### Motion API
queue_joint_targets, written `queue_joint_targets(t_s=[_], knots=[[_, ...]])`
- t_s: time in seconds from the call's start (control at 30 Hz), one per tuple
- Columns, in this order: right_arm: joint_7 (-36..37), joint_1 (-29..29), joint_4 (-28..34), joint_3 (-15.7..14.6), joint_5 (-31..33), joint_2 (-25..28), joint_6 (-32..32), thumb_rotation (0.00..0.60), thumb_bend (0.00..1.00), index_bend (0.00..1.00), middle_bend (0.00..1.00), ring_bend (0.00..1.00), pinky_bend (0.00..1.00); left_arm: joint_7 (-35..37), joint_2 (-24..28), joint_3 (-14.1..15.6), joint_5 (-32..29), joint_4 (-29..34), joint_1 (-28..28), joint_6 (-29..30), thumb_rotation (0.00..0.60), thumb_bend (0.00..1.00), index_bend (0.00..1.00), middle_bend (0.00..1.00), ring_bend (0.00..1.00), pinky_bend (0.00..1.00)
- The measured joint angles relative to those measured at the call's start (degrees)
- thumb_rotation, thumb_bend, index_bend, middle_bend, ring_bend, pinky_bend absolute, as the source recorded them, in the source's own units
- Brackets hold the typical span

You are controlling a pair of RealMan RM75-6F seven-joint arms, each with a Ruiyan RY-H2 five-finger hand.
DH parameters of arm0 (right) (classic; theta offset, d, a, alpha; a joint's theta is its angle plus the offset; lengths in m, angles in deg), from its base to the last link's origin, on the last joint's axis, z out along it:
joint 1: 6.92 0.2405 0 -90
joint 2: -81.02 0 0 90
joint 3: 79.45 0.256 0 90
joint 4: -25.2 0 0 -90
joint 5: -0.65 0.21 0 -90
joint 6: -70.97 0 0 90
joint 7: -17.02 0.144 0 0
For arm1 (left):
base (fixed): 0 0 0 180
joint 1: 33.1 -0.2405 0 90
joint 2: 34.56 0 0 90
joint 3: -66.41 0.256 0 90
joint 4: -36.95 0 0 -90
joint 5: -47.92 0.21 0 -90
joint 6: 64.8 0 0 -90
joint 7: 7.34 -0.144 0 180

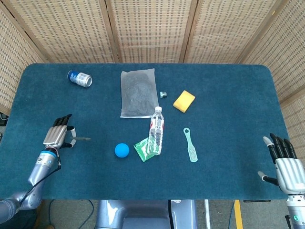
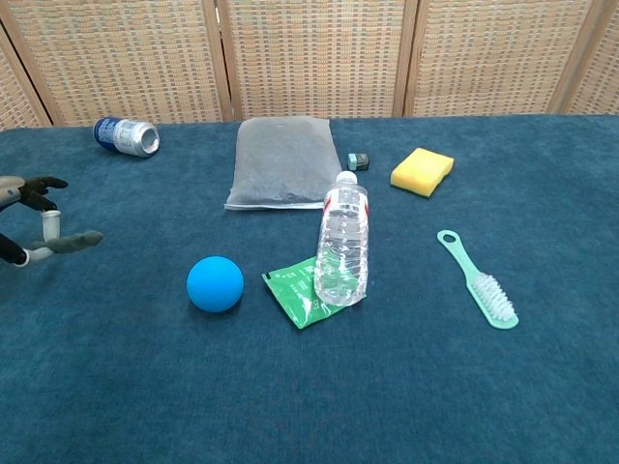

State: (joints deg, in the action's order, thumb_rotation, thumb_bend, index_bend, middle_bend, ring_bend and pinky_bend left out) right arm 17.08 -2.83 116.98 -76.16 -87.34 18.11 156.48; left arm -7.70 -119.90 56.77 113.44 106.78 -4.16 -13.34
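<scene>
At the left edge of the frame the left robot hand (image 1: 57,136) holds a grey-green object over the blue desk (image 1: 228,95). The blue ball (image 1: 122,150) lies nearest it, toward lower centre. The right robot hand (image 1: 285,164) sits released at the lower right corner.

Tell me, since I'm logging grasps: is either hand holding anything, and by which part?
The left hand holds a grey-green object by one end, between thumb and index finger; the right hand is empty, fingers apart.
</scene>
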Motion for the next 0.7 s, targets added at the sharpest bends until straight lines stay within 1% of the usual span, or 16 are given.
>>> queue_joint_targets(t_s=[0.13, 0.2, 0.3, 0.4, 0.53, 0.6, 0.7], knots=[[0.15, 0.74, -0.35, 0.12, -0.45, -0.56, -0.54, 0.6, 0.0, 0.0, 0.0, 0.0, 0.0, 5.78, 2.14, -0.71, 1.83, 2.23, 0.47, -1.33, 0.6, 0.74, 0.72, 0.0, 0.0, 0.0], [1.67, 1.4, -1.08, 0.41, -1.22, -0.89, -0.58, 0.6, 0.0, 0.02, 0.0, 0.0, 0.0, 9.17, 2.89, -1.28, 2.91, 3.21, 1.01, -2.09, 0.6, 0.75, 0.72, 0.0, 0.0, 0.0], [6.02, 2.79, -2.45, 0.86, -2.46, -1.09, -1.01, 0.6, 0.0, 0.07, 0.0, 0.0, 0.0, 14.5, 3.73, -2.15, 5.16, 4.53, 2.39, -3.38, 0.6, 0.77, 0.73, 0.0, 0.0, 0.0], [11.78, 4.91, -3.61, 1.55, -3.77, -0.8, -1.96, 0.6, 0.0, 0.12, 0.0, 0.0, 0.0, 17.98, 3.93, -2.95, 8.2, 5.69, 4.21, -4.0, 0.6, 0.77, 0.74, 0.0, 0.0, 0.0], [18.55, 8.63, -3.68, 2.38, -5.34, 0.49, -4.68, 0.6, 0.0, 0.18, 0.0, 0.0, 0.0, 23.08, 3.2, -4.19, 9.97, 7.19, 6.17, -4.06, 0.6, 0.76, 0.77, 0.0, 0.0, 0.0], [21.79, 10.54, -2.58, 2.74, -5.53, 1.63, -7.17, 0.6, 0.0, 0.2, 0.0, 0.0, 0.0, 25.83, 1.91, -5.14, 10.78, 7.67, 7.68, -3.77, 0.6, 0.76, 0.78, 0.0, 0.0, 0.0], [24.81, 13.39, 0.18, 3.37, -5.0, 3.74, -11.64, 0.6, 0.0, 0.23, 0.0, 0.0, 0.0, 27.72, -0.33, -6.53, 11.12, 8.09, 9.53, -3.22, 0.6, 0.76, 0.78, 0.0, 0.0, 0.0]])
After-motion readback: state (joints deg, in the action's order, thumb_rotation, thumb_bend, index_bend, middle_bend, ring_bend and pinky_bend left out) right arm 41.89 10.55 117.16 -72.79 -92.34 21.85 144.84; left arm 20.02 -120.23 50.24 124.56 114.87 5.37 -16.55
